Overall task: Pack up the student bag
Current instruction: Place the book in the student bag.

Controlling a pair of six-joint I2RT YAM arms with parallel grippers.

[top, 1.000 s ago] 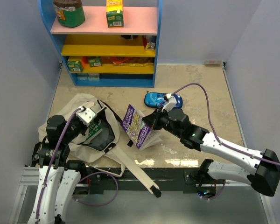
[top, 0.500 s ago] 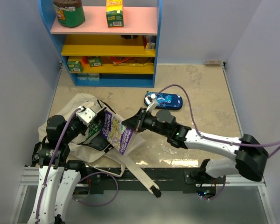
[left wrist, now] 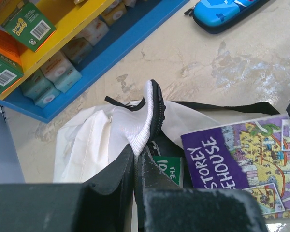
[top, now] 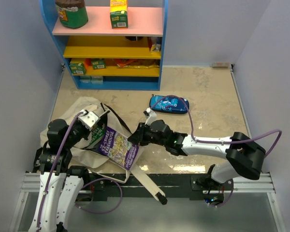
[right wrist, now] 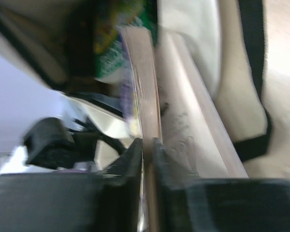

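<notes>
Student bag: large, soft cream canvas with a black-trimmed mouth. One long beige strap with a black end reaches past the near edge of the table. The bag lies slumped at the near left of the table, mouth gaping rightward. Left hand is clamped on the raised mouth rim. Right hand is closed on the edge of a purple book, which lies tilted across the mouth. A green book sits inside. Blue pencil case lies well apart.
</notes>
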